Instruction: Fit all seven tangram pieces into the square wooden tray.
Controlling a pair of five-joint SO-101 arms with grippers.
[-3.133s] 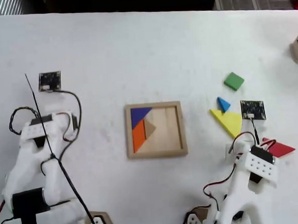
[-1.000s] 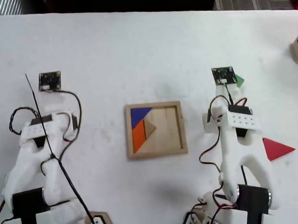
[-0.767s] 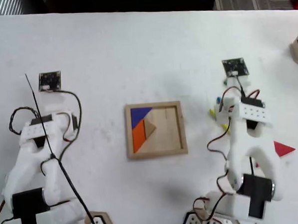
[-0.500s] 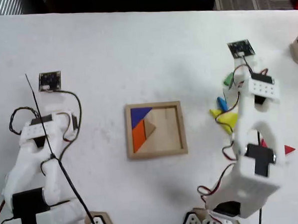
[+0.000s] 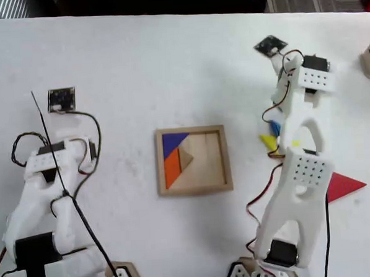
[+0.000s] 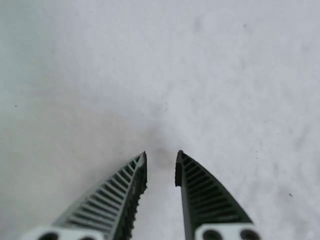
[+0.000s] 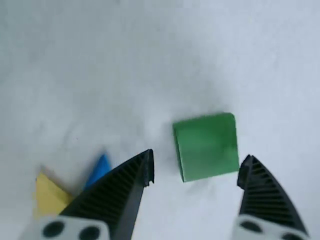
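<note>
Red triangle (image 5: 342,185) flat on desk (image 5: 168,58), nearest, beside right arm. Square wooden tray (image 5: 191,131) mid-desk: blue piece (image 5: 173,143) and orange piece (image 5: 172,169) along one side, small tan triangle (image 5: 186,157) touching both, remainder bare wood. Left hand (image 6: 160,167) low over bare desk, tips narrowly parted, nothing between. Yellow triangle (image 7: 49,194) and small blue triangle (image 7: 100,167) close together, partly under right arm. Farthest: right hand (image 7: 195,170) spread wide, one finger on each side of green square (image 7: 206,146), contact not discernible
</note>
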